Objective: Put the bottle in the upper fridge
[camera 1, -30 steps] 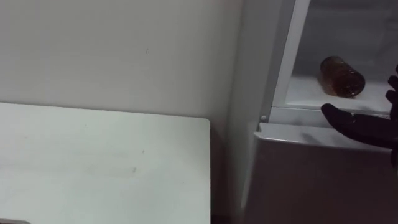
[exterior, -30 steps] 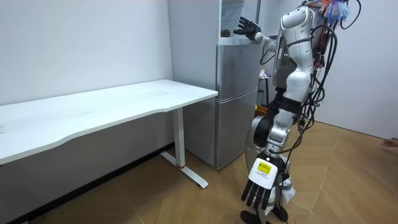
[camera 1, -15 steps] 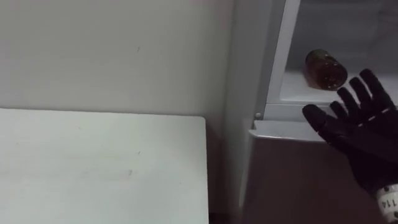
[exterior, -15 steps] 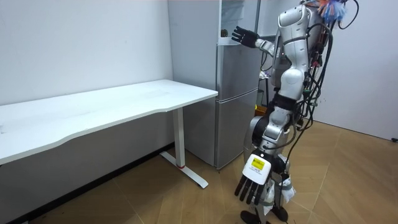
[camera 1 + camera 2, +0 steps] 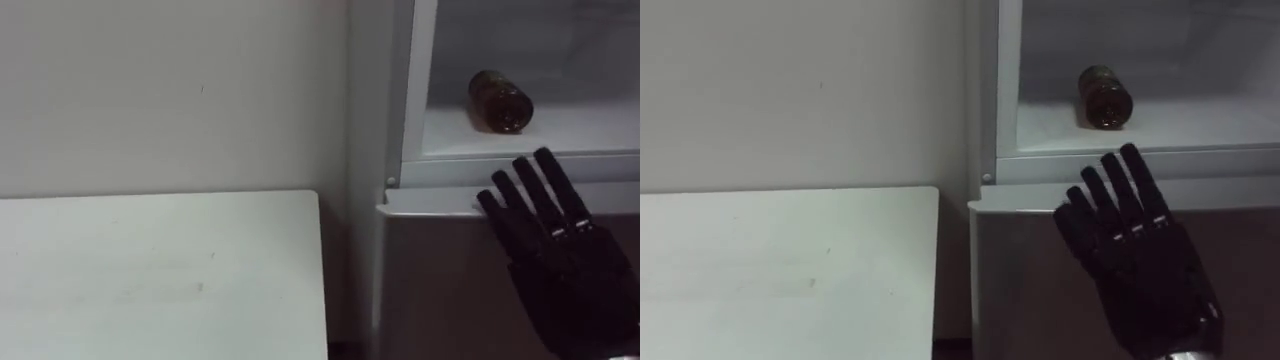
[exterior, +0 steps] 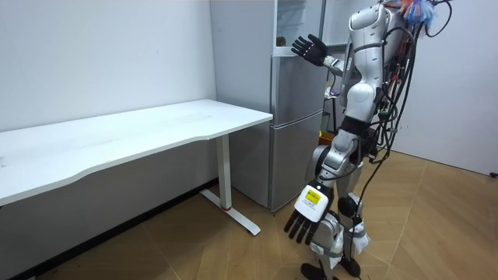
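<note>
A brown bottle (image 5: 499, 101) lies on its side on the white shelf (image 5: 560, 142) of the open upper fridge compartment, its end facing out. My right hand (image 5: 555, 250) is open, fingers spread and pointing up, in front of the lower fridge door just below the shelf edge, apart from the bottle. In the room view I stand facing the fridge (image 6: 296, 124) with the right hand (image 6: 310, 48) raised near the compartment. My left hand (image 6: 302, 222) hangs low beside my legs, fingers relaxed and holding nothing.
A white desk (image 5: 150, 270) stands to the left of the fridge against the pale wall, with a narrow gap between them. The grey lower fridge door (image 5: 440, 290) is closed. Wooden floor (image 6: 233, 253) lies around me.
My right hand has drawn back from the compartment and dropped below the shelf edge, spreading upright. The bottle stays lying on the shelf. The left arm has moved only a little.
</note>
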Controlling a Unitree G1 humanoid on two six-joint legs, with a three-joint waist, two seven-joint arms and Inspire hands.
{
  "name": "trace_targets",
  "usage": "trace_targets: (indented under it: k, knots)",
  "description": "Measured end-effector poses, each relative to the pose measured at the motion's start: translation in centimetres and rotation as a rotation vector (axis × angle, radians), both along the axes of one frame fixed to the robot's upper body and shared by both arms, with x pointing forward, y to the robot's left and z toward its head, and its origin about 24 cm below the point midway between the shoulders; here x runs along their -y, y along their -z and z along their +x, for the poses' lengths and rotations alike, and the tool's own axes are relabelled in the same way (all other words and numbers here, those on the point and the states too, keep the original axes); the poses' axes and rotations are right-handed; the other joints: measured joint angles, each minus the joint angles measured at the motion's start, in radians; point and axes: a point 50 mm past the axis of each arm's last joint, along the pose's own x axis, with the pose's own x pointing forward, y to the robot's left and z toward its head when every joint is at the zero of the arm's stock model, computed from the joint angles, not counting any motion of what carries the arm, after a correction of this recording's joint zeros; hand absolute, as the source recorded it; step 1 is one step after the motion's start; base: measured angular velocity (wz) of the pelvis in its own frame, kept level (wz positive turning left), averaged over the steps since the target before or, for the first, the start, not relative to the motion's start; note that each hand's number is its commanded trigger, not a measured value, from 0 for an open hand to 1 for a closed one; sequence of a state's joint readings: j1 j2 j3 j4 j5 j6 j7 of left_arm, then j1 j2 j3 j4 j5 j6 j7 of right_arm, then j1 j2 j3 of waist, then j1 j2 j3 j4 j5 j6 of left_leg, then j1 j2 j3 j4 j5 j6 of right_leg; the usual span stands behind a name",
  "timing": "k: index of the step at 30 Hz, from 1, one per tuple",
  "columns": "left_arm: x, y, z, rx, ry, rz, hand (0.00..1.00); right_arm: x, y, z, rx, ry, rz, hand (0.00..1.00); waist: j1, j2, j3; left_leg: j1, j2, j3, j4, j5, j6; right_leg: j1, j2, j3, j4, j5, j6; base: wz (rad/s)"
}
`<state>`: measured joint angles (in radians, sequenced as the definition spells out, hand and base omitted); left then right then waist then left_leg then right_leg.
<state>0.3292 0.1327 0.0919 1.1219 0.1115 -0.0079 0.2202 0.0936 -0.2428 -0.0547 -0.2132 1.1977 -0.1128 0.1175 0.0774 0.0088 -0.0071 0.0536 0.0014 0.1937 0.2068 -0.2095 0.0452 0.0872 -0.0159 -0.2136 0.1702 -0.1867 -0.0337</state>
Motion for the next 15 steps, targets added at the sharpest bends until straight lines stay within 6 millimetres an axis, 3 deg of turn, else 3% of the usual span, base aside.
trace_targets:
  k: [7, 15]
  knots:
    - [0.0, 0.1, 0.1, -0.012, -0.004, 0.011, 0.0, 1.5, 5.0, -1.7, -0.172, 0.04, 0.112, 0.0, -0.019, 0.011, -0.002, 0.005, 0.0, 0.004, -0.002, -0.002, 0.001, 0.0, 0.001, 0.007, 0.001, 0.001, 0.001, -0.03]
    - [0.2, 0.1, 0.5, 0.002, 0.012, 0.035, 0.0, 3.4, 13.1, -5.2, -0.56, 0.215, 0.167, 0.0, -0.06, 0.026, 0.0002, 0.008, -0.001, 0.009, -0.009, -0.002, 0.0, -0.001, 0.003, 0.018, -0.001, 0.0, 0.001, -0.01]
